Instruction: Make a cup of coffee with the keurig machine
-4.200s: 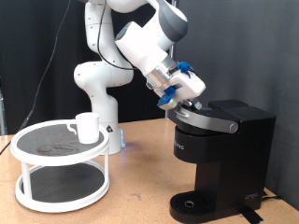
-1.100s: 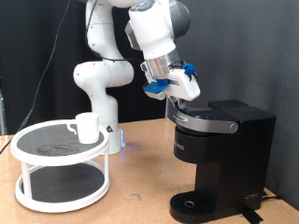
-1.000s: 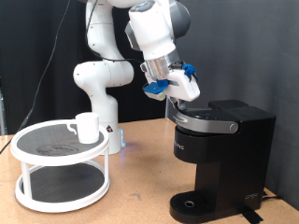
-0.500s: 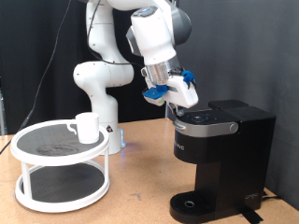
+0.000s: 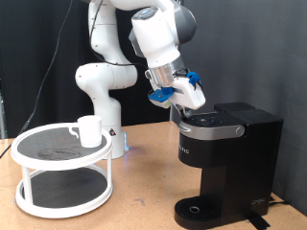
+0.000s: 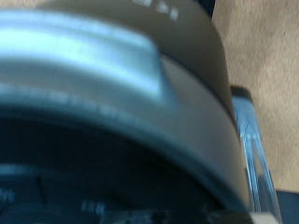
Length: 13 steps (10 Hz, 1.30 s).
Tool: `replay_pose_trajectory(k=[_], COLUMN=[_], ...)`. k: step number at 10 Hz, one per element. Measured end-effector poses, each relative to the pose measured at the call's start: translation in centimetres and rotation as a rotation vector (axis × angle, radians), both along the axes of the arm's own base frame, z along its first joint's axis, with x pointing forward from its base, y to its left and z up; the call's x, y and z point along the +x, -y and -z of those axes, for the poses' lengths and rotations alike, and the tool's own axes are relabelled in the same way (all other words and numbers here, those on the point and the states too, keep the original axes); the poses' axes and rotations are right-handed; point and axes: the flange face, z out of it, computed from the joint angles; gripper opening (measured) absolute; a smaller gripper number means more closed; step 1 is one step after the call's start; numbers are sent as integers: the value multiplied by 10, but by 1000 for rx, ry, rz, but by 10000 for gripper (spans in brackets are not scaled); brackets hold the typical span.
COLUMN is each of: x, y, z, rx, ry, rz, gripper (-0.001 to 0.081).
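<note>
1. The hand point(image 5: 184, 103) is seen in the exterior view at the upper front corner of the keurig machine point(image 5: 226, 163), just above the lid on the exterior view's left side. Whether its fingers are spread or pressed together cannot be told, and nothing is seen held between them.
2. In the wrist view, the frame is filled by a blurred, close, rounded dark edge of the keurig machine with a silver-grey band point(image 6: 84, 65); a strip of tan counter point(image 6: 262, 47) is visible beside it.
3. The machine's lid appears to be lowered flat. The machine is placed on the counter point(image 5: 144, 196) at the exterior view's right.
4. The cup point(image 5: 89, 130) is set upright on the top shelf of a white two-tier round rack point(image 5: 62, 172), at the exterior view's left, well apart from the machine.
</note>
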Motion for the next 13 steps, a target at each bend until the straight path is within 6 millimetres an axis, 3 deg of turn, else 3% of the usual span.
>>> replay_pose_trajectory(k=[4,6,10,13], x=[5,2,-36,-63], y=[1,1,7,19], z=[-38,-31,-30,-38], rx=[158,146,251,353], ry=[-5,-12,10,93], rz=[-27,-36,-105,190], gripper=[0,0,0,0])
